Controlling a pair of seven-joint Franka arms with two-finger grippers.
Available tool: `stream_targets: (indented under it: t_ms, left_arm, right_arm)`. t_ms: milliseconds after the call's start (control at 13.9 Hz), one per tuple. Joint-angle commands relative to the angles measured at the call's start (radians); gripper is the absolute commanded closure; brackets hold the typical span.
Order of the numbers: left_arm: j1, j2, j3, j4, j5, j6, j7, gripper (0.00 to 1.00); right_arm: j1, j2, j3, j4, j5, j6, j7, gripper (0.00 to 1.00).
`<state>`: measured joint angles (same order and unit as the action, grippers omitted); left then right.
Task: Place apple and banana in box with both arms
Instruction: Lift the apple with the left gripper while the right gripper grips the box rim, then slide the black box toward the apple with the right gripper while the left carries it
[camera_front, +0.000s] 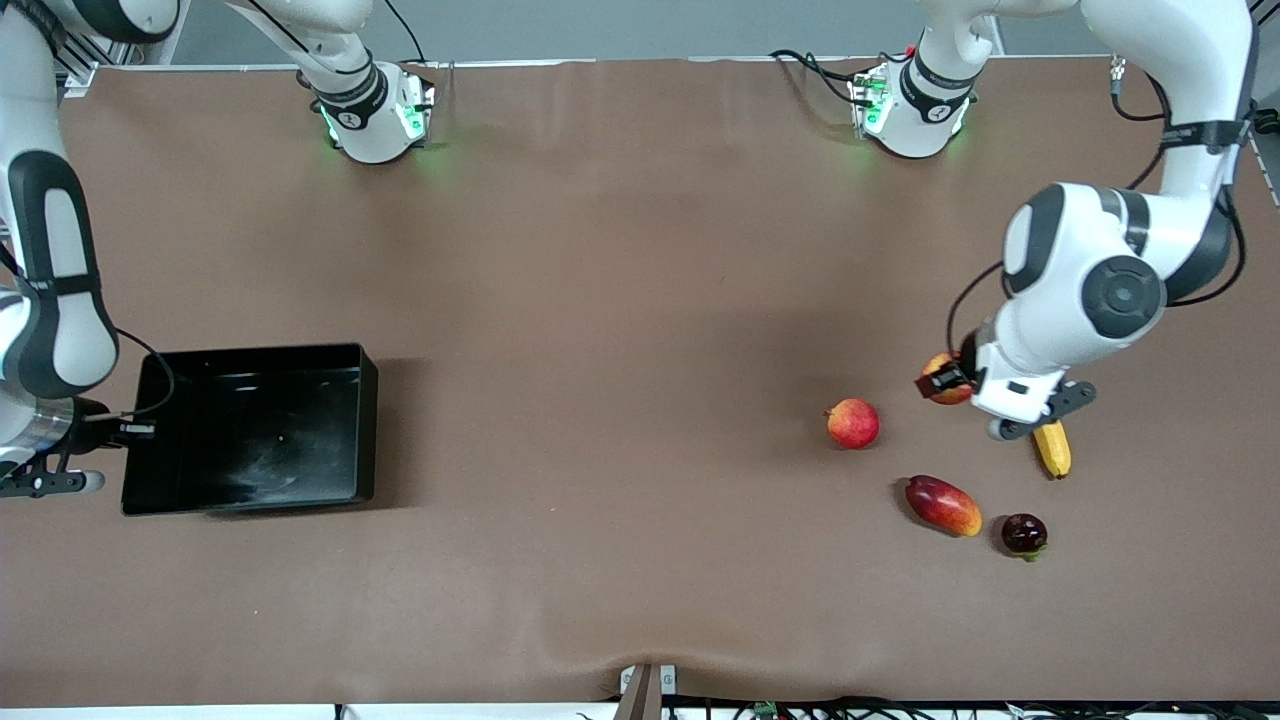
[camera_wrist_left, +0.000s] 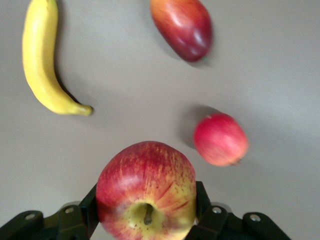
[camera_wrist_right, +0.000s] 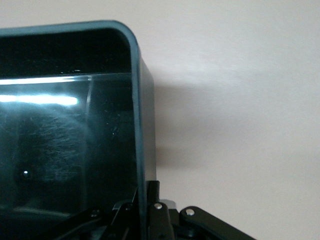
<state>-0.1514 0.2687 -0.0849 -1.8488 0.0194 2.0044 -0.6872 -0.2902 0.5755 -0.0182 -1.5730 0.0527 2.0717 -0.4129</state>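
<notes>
My left gripper (camera_front: 950, 382) is shut on the apple (camera_front: 943, 377), red with yellow streaks, and holds it above the table at the left arm's end. In the left wrist view the apple (camera_wrist_left: 146, 190) fills the space between the fingers (camera_wrist_left: 202, 200). The banana (camera_front: 1052, 448) lies on the table just under the left hand, partly hidden by it; it also shows in the left wrist view (camera_wrist_left: 42, 60). The black box (camera_front: 368, 420) sits at the right arm's end. My right gripper (camera_front: 135, 430) is shut on the box's end wall (camera_wrist_right: 140, 125), one finger on each side.
A pinkish-red round fruit (camera_front: 853, 423) lies beside the held apple, toward the table's middle. A red-orange mango (camera_front: 943, 505) and a small dark fruit (camera_front: 1024, 534) lie nearer the front camera. The box's inside shows no fruit.
</notes>
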Motion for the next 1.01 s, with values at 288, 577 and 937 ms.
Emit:
stream_targets:
  t_ms: [288, 577, 937]
  left_arm:
    - [-0.223, 0.058, 0.002, 0.127, 0.013, -0.038, -0.325, 1.00]
    - [-0.306, 0.126, 0.004, 0.221, 0.007, -0.036, -0.437, 1.00]
    - [-0.327, 0.100, 0.002, 0.221, 0.004, -0.071, -0.439, 1.00]
  right_arm:
    - [0.280, -0.186, 0.003, -0.022, 0.019, -0.199, 0.236, 1.00]
    - [0.480, -0.189, 0.003, -0.021, 0.050, -0.197, 0.469, 1.00]
    - [0.672, -0.178, 0.001, -0.027, 0.068, -0.158, 0.629, 1.00]
